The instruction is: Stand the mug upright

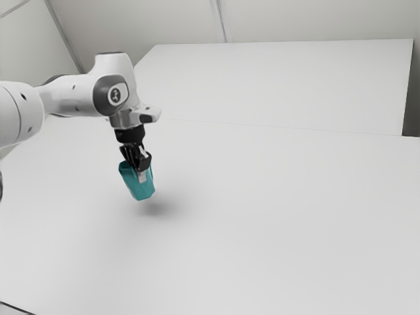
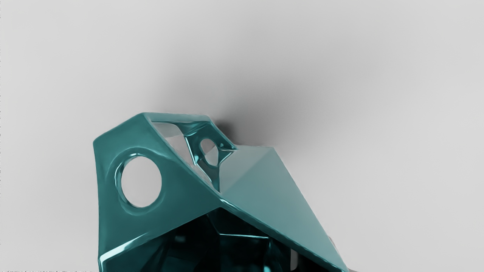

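The tool [image 1: 142,173], nearly closed, pinches the tilted mug [image 1: 136,188] by its wall [image 2: 280,196] above the desk [image 1: 262,210] — probably stiff and slick, best held near the rim [image 2: 124,246].

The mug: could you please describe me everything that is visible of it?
The mug is teal, angular and many-sided, with a glossy surface that looks like glazed ceramic or plastic. Its inside looks very dark. A faceted side part has round holes through it. The mug is tilted, its mouth upward and its narrower base lower, and appears to hang just above the white table, over a soft shadow. The tool is closed on its wall near the rim.
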`<state>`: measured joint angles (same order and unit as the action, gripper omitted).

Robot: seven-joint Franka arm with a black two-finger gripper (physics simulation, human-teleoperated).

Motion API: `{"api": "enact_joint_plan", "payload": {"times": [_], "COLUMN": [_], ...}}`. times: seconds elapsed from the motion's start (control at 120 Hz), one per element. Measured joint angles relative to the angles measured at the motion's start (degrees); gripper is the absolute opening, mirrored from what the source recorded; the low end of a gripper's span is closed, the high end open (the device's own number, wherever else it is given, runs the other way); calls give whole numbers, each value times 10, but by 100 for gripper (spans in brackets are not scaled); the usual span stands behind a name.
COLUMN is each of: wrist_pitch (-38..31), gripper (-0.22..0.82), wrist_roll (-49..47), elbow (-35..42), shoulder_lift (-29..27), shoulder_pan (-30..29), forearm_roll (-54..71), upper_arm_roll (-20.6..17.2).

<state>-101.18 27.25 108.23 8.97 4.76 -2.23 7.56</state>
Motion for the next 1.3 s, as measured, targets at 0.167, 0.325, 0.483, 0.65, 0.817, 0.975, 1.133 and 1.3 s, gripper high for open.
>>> {"api": "enact_joint_plan", "payload": {"times": [0.167,0.325,0.483,0.65,0.817,0.975,1.133,1.3], "wrist_pitch": [-14,-22,-29,-38,-45,-49,-50,-51], "gripper": [-18,-18,-18,-18,-17,0,30,47], "wrist_roll": [-28,-50,-67,-81,-92,-101,-108,-113], "elbow": [7,8,12,16,19,26,31,31], "shoulder_lift": [14,25,33,41,43,43,43,33], "shoulder_pan": [0,0,0,0,0,0,0,0], "forearm_roll": [8,10,10,10,8,3,0,-2], "upper_arm_roll": [-1,-1,-1,-2,-5,-9,-10,-11]}}
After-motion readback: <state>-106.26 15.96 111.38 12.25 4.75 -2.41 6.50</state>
